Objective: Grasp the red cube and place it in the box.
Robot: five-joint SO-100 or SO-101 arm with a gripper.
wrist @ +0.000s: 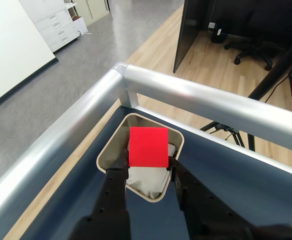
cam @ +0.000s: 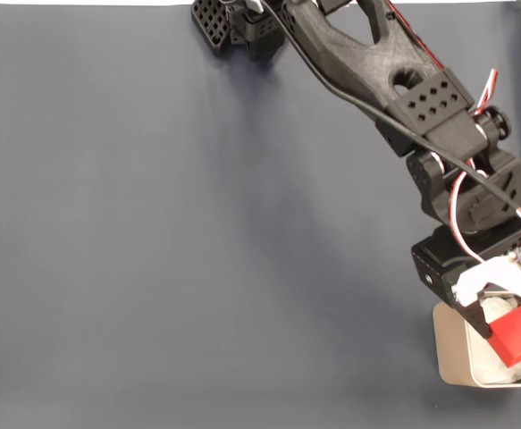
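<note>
The bench (cam: 197, 250) is covered by a smooth dark blue-grey sheet. The box (cam: 448, 344) sits directly on it at about four o'clock in the fixed view, close to the corner. In the wrist view a silver metal rail (wrist: 196, 97) borders the bench.

- The small beige-grey rounded box (cam: 446, 353) sits at the near right corner of the dark blue table mat (cam: 197, 250) in the fixed view.
- The bright red cube (wrist: 148, 146) is above the box's white wrinkled padding (wrist: 146, 181), between the black two-finger gripper (wrist: 147, 165) fingers.
</note>
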